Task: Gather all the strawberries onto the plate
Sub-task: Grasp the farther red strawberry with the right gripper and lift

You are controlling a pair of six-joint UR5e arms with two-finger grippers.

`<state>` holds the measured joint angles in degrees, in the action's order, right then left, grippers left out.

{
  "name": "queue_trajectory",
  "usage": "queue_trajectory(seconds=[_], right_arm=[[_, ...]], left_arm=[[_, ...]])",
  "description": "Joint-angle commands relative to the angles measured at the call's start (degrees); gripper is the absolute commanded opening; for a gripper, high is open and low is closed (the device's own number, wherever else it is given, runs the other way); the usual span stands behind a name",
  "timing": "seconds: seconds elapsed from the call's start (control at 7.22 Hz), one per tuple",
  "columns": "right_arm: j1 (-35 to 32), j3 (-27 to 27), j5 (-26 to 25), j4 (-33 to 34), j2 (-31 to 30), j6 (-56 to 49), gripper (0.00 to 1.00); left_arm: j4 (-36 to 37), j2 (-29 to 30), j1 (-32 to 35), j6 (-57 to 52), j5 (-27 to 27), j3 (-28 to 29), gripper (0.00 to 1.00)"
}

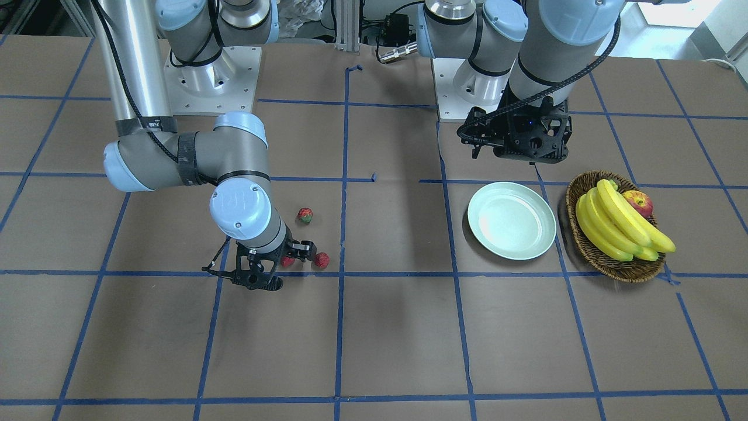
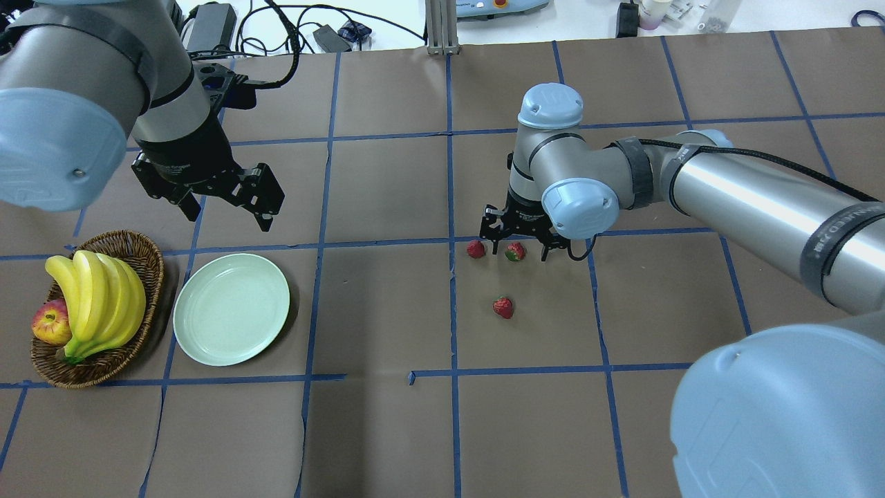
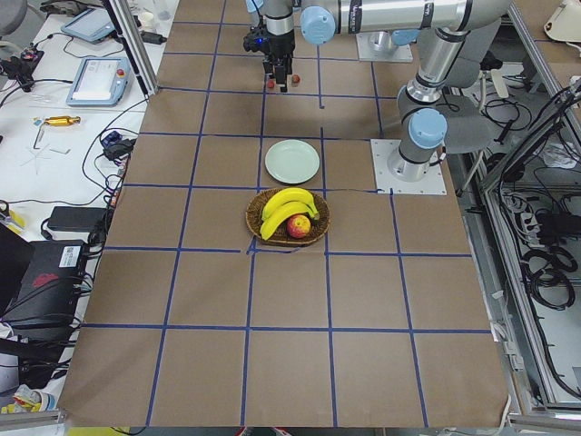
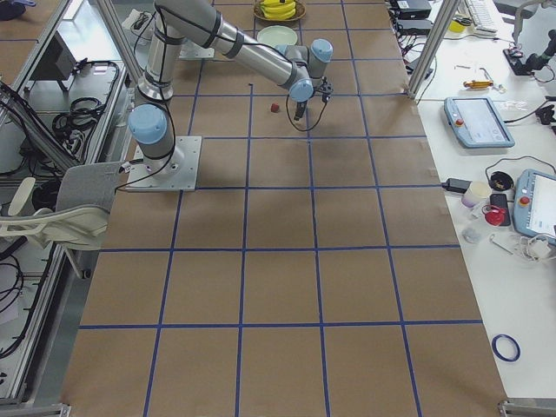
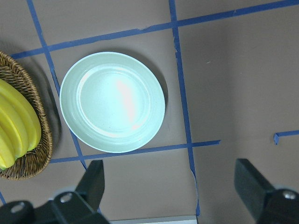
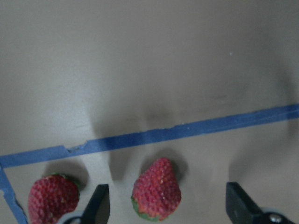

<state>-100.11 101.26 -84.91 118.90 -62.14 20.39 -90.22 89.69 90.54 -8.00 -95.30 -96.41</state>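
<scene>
The right gripper (image 2: pixel 518 247) was down at the table (image 2: pixel 387 429), right of its middle, its two fingers (image 6: pixel 99 204) spread apart on either side of one strawberry (image 6: pixel 156 189) and not touching it. A second strawberry (image 2: pixel 476 249) lay just outside one finger, next to a blue tape line (image 6: pixel 154 135). The third strawberry (image 2: pixel 503 307) sat apart from both, nearer the robot's edge.

The plate (image 2: pixel 231 308) rested on the left half of the table with nothing on it. Just beside it, toward the left end, a wicker basket (image 2: pixel 104 366) held bananas (image 2: pixel 97 290) and an apple (image 2: pixel 50 324).

The left gripper (image 2: pixel 228 207) hung above the table beyond the plate, jaws wide open and holding nothing.
</scene>
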Motion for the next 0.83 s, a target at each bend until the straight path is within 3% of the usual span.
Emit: queue_trajectory(seconds=[0.0,0.14,0.28,0.69], right_arm=[[0.0,0.08,-0.51,0.54,0.09,0.0,0.65],[0.0,0.08,-0.43,0.54,0.09,0.0,0.37],[0.0,0.08,-0.43,0.19,0.0,0.17,0.0],[0.0,-1.23,-0.69,-0.07,-0.79,2.53,0.0]], left_arm=[[-0.13,0.13,0.16,0.0,0.03,-0.09,1.0],[-0.13,0.05,0.16,0.0,0.03,-0.09,1.0],[-0.13,0.13,0.16,0.0,0.03,-0.09,1.0],[-0.13,0.13,0.16,0.0,-0.06,-0.09,1.0]])
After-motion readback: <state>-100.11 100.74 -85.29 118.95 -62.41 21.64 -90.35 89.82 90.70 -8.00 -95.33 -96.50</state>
